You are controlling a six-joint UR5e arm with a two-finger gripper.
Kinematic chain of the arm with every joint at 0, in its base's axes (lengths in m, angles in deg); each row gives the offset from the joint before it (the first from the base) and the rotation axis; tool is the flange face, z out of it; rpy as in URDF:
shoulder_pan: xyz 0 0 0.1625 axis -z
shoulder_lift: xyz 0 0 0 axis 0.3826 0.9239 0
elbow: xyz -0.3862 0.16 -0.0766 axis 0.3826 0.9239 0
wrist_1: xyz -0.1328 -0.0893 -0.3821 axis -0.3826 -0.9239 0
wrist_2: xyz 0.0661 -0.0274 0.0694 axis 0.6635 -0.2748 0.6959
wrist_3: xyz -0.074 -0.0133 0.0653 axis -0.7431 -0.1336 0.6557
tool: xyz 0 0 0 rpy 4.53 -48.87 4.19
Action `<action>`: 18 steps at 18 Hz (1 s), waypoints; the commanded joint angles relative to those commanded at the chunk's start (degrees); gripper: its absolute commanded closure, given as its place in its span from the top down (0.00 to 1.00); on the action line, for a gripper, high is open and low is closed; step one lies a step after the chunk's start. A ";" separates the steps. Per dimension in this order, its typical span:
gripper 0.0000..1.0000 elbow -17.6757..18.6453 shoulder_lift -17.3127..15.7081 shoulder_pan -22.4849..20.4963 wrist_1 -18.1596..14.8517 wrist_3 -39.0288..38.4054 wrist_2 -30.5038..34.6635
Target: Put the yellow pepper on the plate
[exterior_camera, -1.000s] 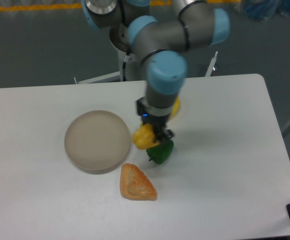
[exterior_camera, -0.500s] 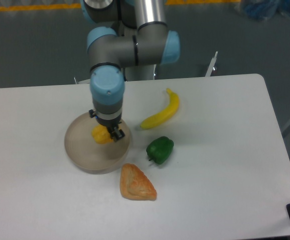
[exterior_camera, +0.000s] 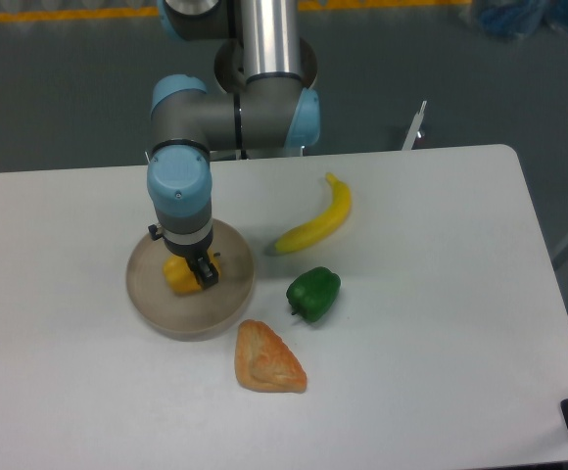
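Note:
The yellow pepper (exterior_camera: 179, 277) is over the middle of the round beige-grey plate (exterior_camera: 157, 308), which lies left of centre on the white table. My gripper (exterior_camera: 192, 271) comes straight down from above and is opening around the pepper. The pepper looks level with the plate's inside, but I cannot tell whether it touches it. The wrist hides the pepper's top and the plate's far rim.
A yellow banana (exterior_camera: 317, 224) lies to the right of the plate. A green pepper (exterior_camera: 313, 293) sits below the banana. A tan triangular pastry (exterior_camera: 266, 359) rests near the plate's lower right edge. The arm's base stands behind the table.
The arm has carried the yellow pepper leftward from beside the green pepper to over the plate, then a little further left and down toward its middle.

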 joint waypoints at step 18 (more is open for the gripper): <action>1.00 -8.08 -4.57 -24.33 -0.79 21.16 6.24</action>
